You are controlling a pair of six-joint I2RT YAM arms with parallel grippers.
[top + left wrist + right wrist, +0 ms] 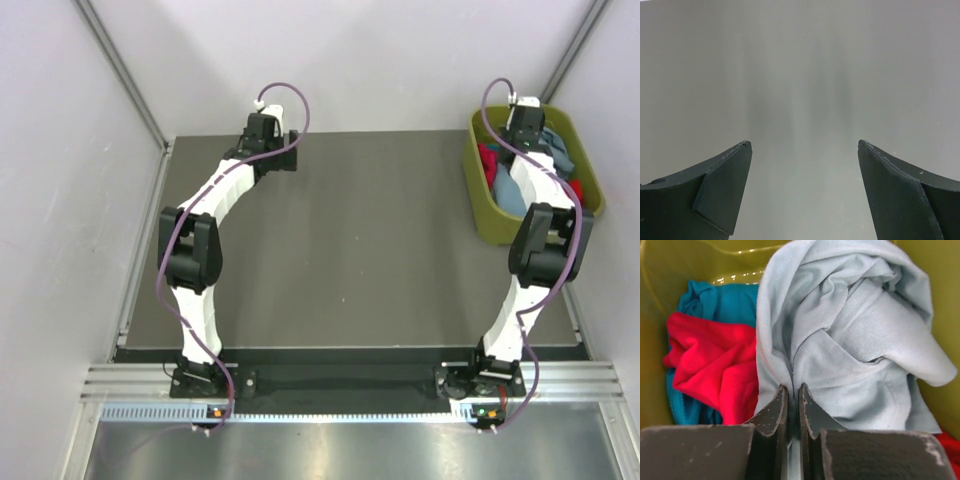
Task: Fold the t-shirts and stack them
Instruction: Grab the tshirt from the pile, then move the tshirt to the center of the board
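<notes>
The grey-blue t-shirt (850, 340), heaped in the bin (670, 270) just ahead of the fingers (771, 412), is being pinched on a fold by the right gripper (794, 390), needing a slow, straight lift; the left gripper (805, 145) is hanging spread.

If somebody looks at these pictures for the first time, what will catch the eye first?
The olive-green bin at the far right of the table, stuffed with bright cloth: a red t-shirt and a turquoise t-shirt beside a large grey-blue t-shirt. The right gripper is inside it, shut on a fold of the grey-blue t-shirt. The left gripper hangs open at the far left, holding nothing.
</notes>
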